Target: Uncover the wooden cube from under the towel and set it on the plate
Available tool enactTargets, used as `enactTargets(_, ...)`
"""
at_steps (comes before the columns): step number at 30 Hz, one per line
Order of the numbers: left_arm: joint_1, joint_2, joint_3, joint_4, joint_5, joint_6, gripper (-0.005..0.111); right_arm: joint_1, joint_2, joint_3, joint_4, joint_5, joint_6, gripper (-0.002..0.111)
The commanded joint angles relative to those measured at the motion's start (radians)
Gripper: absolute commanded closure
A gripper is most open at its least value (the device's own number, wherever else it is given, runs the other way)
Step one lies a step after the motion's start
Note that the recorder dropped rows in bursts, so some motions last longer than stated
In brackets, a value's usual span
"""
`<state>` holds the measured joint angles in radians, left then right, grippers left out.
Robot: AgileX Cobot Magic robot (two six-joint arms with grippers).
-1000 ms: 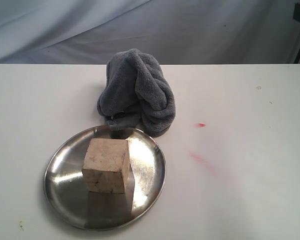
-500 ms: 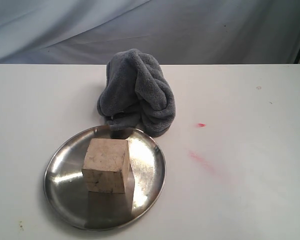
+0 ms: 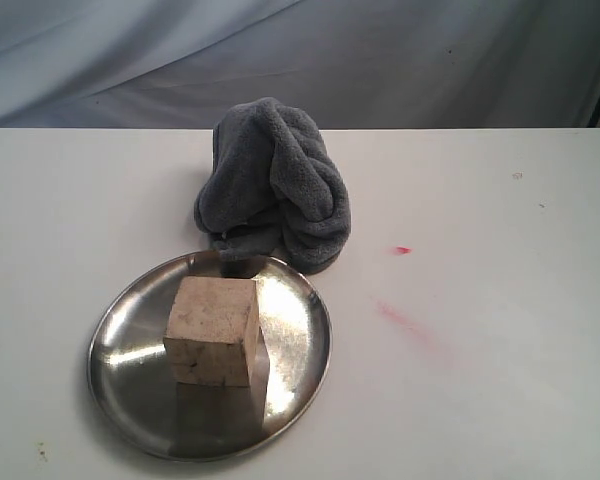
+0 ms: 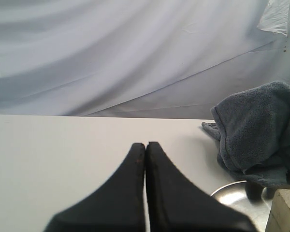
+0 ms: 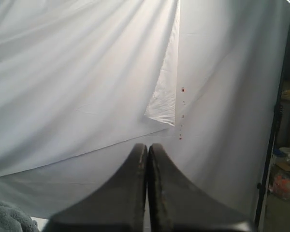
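As it rests on the plate (image 3: 126, 385) | wooden cube (image 3: 212, 330): pale beige, speckled, flat-faced

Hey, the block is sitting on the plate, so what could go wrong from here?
The towel stands heaped right at the far rim of the plate; it might slump onto it or against the block. The left gripper, jaws shut, hovers well above the table, off to the plate's side, so a careless swing that way could nudge the shiny plate and slide the block.
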<state>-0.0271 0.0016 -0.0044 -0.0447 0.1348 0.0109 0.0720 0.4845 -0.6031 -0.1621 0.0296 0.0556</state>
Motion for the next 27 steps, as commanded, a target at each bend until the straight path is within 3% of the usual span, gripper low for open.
enactTargets(1, -0.001, -0.002, 0.004, 0.001, -0.002, -0.002, 0.105, -0.001, -0.119, 0.058, 0.005, -0.003, -0.005, 0.108)
enactTargets(13, -0.001, -0.002, 0.004, 0.001, -0.002, -0.002, 0.105, -0.001, -0.382, 0.174, 0.041, 0.019, -0.005, 0.108)
enactTargets(27, -0.001, -0.002, 0.004, 0.001, -0.002, -0.002, 0.105, -0.001, -0.484, 0.187, 0.069, 0.239, -0.005, 0.108)
